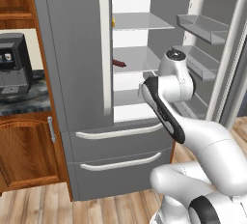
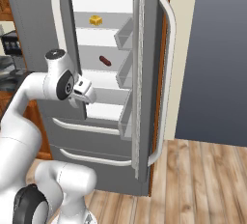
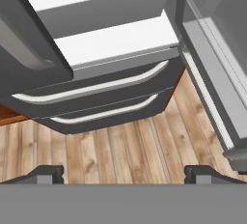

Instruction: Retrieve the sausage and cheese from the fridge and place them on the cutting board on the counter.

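Note:
The fridge (image 1: 77, 49) has its left door shut and its right door (image 2: 149, 73) swung wide open. The dark red-brown sausage (image 2: 104, 61) lies on the middle white shelf, also seen as sausage (image 1: 119, 63) just past the left door's edge. One shelf higher sits the yellow cheese (image 2: 95, 20), a sliver of cheese (image 1: 113, 22) peeking out beside the left door. My gripper (image 3: 124, 175) hangs in front of the lower shelves, pointing down at the drawers and floor, open and holding nothing. The cutting board is out of view. A strip of dark counter (image 1: 24, 101) lies left of the fridge.
A dark boxy appliance (image 1: 14, 63) stands on the counter. The open door's bins (image 1: 202, 27) jut in on the right of the shelves. Two drawers with curved white handles (image 3: 96, 88) sit below, above the wooden floor (image 3: 125, 146). My own arm (image 1: 169, 107) crosses the fridge opening.

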### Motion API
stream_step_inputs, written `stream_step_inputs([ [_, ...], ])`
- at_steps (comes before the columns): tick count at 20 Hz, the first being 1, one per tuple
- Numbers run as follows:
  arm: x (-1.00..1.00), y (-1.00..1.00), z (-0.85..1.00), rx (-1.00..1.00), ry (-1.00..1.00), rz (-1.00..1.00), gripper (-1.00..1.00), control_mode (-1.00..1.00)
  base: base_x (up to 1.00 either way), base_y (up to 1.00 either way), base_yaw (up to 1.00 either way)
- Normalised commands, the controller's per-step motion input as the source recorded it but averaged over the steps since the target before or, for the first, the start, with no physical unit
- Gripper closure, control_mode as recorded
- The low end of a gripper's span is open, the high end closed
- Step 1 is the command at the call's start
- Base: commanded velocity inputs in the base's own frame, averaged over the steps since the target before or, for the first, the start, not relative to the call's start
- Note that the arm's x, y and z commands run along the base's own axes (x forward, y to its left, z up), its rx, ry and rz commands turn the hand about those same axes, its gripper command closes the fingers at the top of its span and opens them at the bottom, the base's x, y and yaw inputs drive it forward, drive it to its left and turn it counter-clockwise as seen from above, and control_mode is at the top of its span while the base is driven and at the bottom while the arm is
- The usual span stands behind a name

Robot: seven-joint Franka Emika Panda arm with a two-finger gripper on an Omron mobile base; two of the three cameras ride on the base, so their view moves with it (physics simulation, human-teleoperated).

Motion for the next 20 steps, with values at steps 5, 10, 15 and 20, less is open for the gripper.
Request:
stream_step_inputs([
  [5, 0.00, 0.00, 0.00, 0.00, 0.00, 0.00, -1.00, -1.00, 0.00, 0.00, 0.00],
  [10, 0.00, 0.00, 0.00, 0.00, 0.00, 0.00, -1.00, -1.00, 0.00, 0.00, 0.00],
  [15, 0.00, 0.00, 0.00, 0.00, 0.00, 0.00, -1.00, -1.00, 0.00, 0.00, 0.00],
  [20, 0.00, 0.00, 0.00, 0.00, 0.00, 0.00, -1.00, 1.00, 0.00, 0.00, 0.00],
])
